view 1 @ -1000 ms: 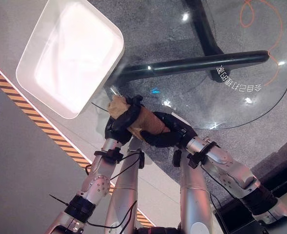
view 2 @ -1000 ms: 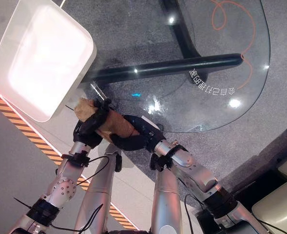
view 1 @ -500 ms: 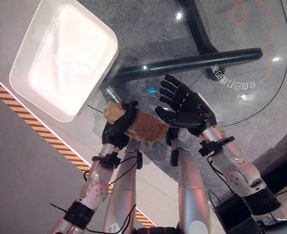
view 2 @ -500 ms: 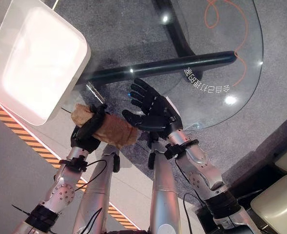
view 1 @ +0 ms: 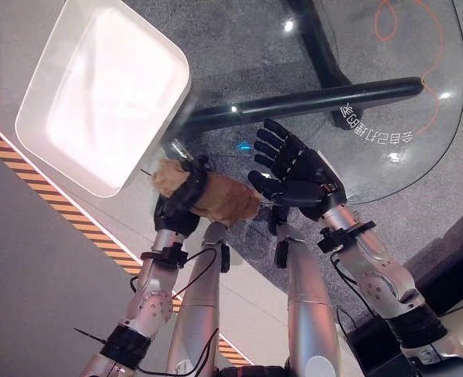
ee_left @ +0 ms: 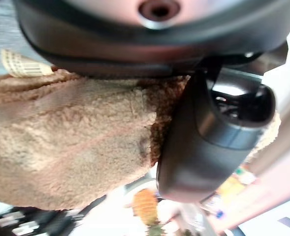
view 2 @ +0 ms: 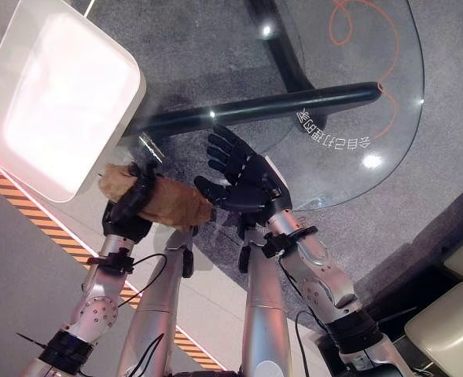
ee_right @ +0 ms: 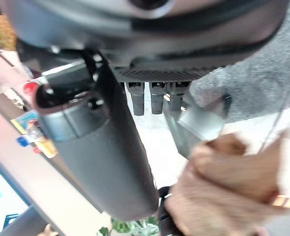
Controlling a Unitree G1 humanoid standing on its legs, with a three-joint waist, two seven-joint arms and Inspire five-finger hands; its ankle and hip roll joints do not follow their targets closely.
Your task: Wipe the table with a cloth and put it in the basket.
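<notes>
My left hand (view 1: pixel 174 208) is shut on a fuzzy brown cloth (view 1: pixel 219 199), which it holds just off the glass table's (view 1: pixel 408 55) near edge. The cloth's two ends stick out on either side of the hand. In the left wrist view the cloth (ee_left: pixel 71 142) sits pressed under the thumb (ee_left: pixel 209 142). The white basket (view 1: pixel 36 133), a shallow rounded tray, lies just beyond the cloth on the left. My right hand (view 1: pixel 300 174) hovers open beside the cloth's right end, fingers spread, holding nothing. Past its thumb (ee_right: pixel 95 147) the right wrist view shows the cloth (ee_right: pixel 223 196).
A dark tube of the table's frame (view 1: pixel 310 100) runs under the glass behind both hands. An orange printed line loops on the glass table top at the far right. Yellow-black striped tape (view 1: pixel 27 184) crosses the floor on the left.
The right hand let go of the cloth, opened and drew back to the right. The left hand carried the cloth a little left, closer to the basket.
</notes>
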